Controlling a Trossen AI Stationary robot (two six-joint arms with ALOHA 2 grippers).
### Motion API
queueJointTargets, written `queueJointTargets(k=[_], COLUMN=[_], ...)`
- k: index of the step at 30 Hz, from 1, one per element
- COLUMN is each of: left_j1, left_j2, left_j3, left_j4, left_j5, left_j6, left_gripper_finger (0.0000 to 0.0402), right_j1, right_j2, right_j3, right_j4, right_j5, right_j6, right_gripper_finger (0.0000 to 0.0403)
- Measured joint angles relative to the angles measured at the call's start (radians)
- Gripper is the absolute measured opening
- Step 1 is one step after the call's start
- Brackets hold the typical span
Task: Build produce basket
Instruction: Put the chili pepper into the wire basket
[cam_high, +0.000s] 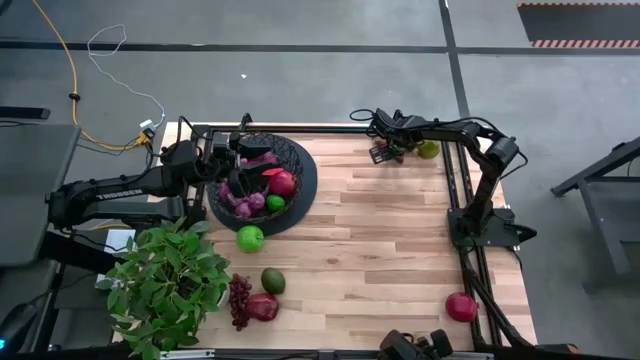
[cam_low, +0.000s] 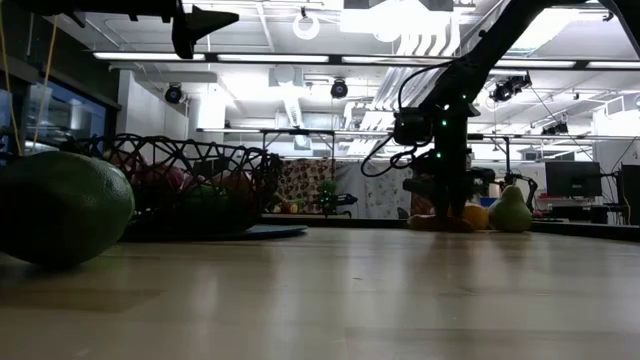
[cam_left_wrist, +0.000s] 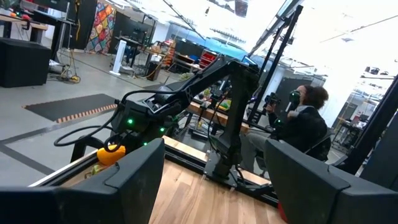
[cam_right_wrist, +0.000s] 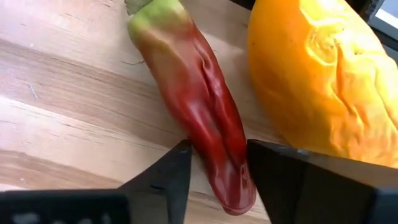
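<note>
Jaws on the right gripper (cam_right_wrist: 217, 171) are standing narrowly apart with one finger on each side of the red chili (cam_right_wrist: 199, 106), touching or nearly touching its flanks; whether they are clamping it cannot be told, so you are treating this as a pinch being set up, not a confirmed hold. You are working at the upper right of the high view, where this gripper (cam_high: 385, 150) is reaching to the far table edge because the chili is lying flat on the wood just beside the yellow-orange pepper (cam_right_wrist: 317, 74). Straddling the chili near its tip is keeping the fingers off the pepper. The chili is showing a wrinkled, glossy dark red body fading to a green stem end. You are parking the left gripper (cam_left_wrist: 211, 186) above the basket (cam_high: 300, 180) at upper left centre, its fingers spread wide and holding nothing. The basket is already containing several fruits, while a green apple (cam_high: 250, 238) and other pieces are lying outside it.
</note>
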Motion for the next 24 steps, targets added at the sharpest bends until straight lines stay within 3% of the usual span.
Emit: queueJointTargets(k=[6,14,24], left_j1=[0.000,0.000,0.000], left_j2=[0.000,0.000,0.000], left_j3=[0.000,0.000,0.000], left_j4=[0.000,0.000,0.000], left_j5=[0.000,0.000,0.000], left_j6=[0.000,-0.009,-0.009], left_gripper_finger=[0.0266,0.0266,0.0266], right_j1=[0.000,0.004,0.064], right_j2=[0.000,-0.018,-0.261], right_j3=[0.000,0.000,-0.006], right_j4=[0.000,0.000,0.033], right_j5=[0.001,-0.031,-0.103], right_j6=[0.000,-0.022,-0.087], right_gripper_finger=[0.0096,0.0063,0.0026])
